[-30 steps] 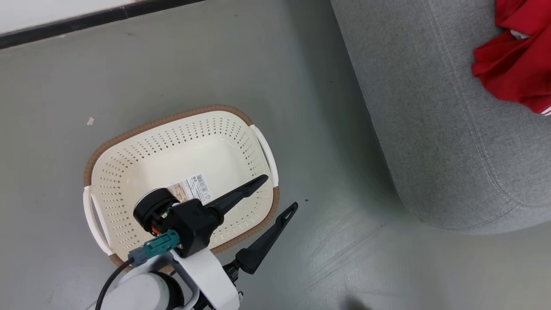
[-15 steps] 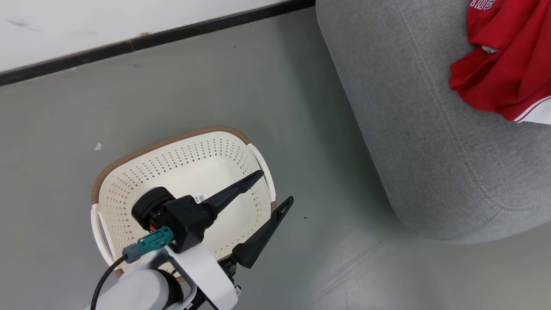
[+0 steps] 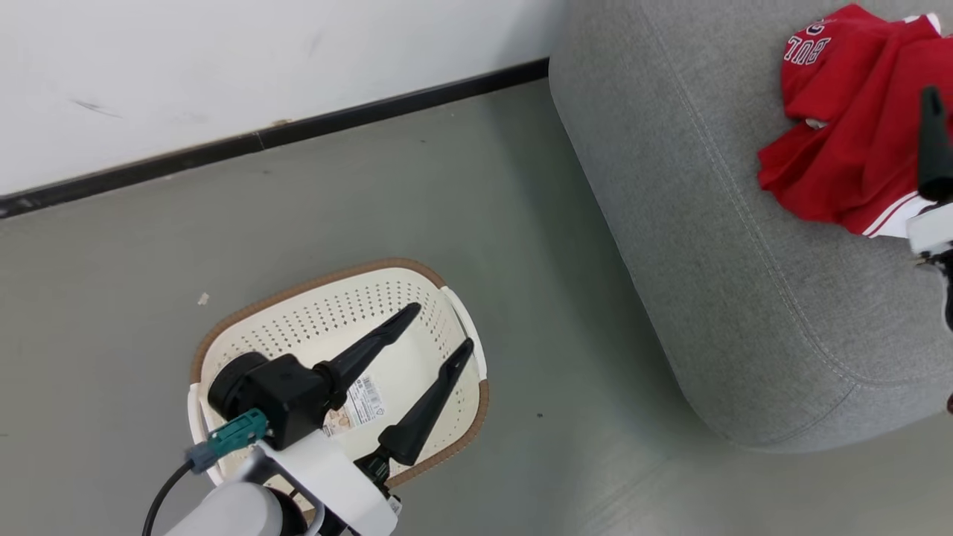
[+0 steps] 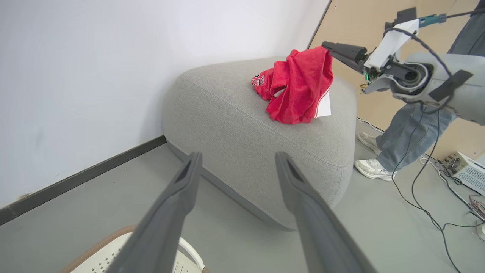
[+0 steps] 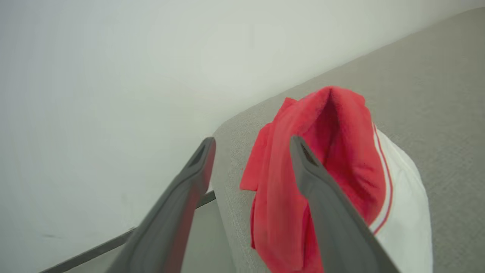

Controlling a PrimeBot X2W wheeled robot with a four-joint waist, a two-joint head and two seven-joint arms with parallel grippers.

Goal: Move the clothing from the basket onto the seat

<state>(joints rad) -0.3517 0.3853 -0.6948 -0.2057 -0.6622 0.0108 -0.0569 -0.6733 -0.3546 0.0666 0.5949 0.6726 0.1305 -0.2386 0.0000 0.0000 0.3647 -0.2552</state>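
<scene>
The cream basket (image 3: pixel 313 281) stands on the floor with no garment inside, its paper label (image 3: pixel 359 397) showing on the bottom. My left gripper (image 3: pixel 439 327) hovers above it, open and holding nothing; its fingers (image 4: pixel 178 197) point toward the seat. The red clothing (image 3: pixel 841 149) lies heaped on the grey seat (image 3: pixel 707 223), white lettering at its far end and white trim at its near end. My right gripper (image 5: pixel 253 142) is open beside the clothing (image 5: pixel 333 151), which peaks behind one finger. The left wrist view has that right gripper (image 4: pixel 343 52) at the top of the heap (image 4: pixel 299 87).
A white wall with a dark baseboard (image 3: pixel 260 140) runs behind the basket. A person's legs (image 4: pixel 409 125) and shoes (image 4: pixel 373 167) stand past the seat (image 4: pixel 246 125), with cables and a small box (image 4: pixel 468 172) on the floor there. Grey floor (image 3: pixel 566 417) separates basket and seat.
The head camera has tilted, so the whole picture slid down. My left gripper swung so both fingers are over the basket. My right gripper's finger has come into the right edge.
</scene>
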